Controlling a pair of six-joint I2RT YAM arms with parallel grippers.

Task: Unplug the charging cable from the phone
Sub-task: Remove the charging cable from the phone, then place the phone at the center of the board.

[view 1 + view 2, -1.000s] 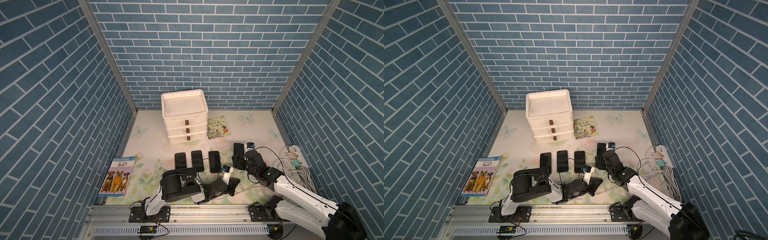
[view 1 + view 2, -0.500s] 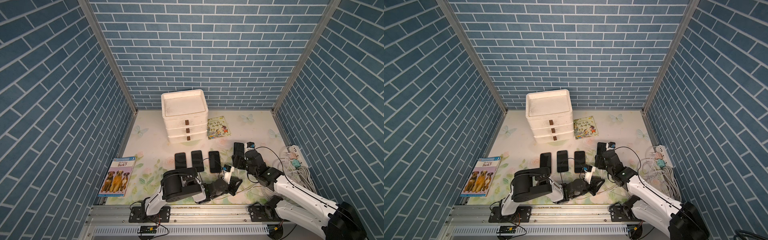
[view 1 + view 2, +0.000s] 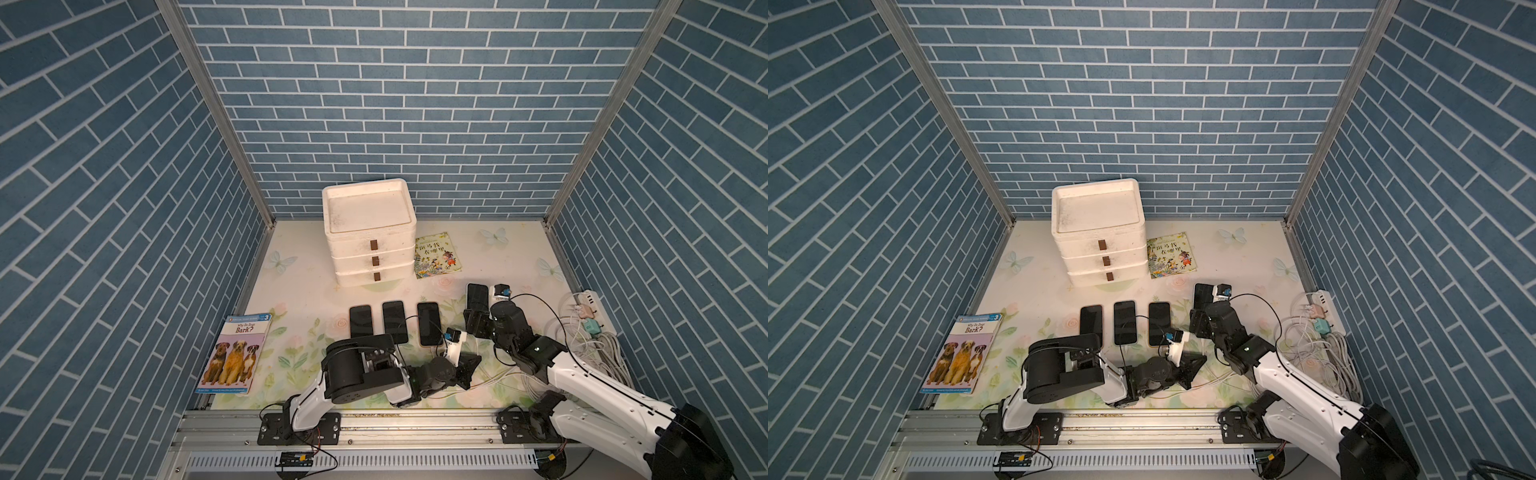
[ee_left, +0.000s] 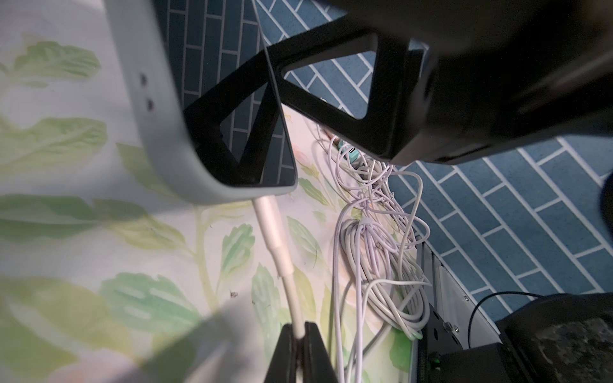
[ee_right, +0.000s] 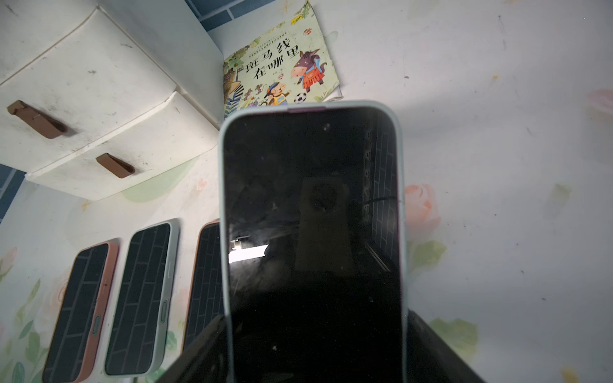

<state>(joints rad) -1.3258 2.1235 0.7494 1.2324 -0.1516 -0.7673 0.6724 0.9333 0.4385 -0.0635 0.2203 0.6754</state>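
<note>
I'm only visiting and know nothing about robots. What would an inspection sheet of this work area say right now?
Surface: floral table mat, flat, no spills seen.
Job's things: phone in a pale case; charging cable plugged into its end.
Clutter: three more phones lying in a row; dog picture book; cartoon picture book; white drawer unit.
Grippers: left gripper shut on the charging cable just behind the plug; right gripper clamped on the phone's sides.
Cables: tangled white cable bundle beside a power strip.
Surroundings: blue brick-pattern walls on three sides; metal rail in front.
</note>
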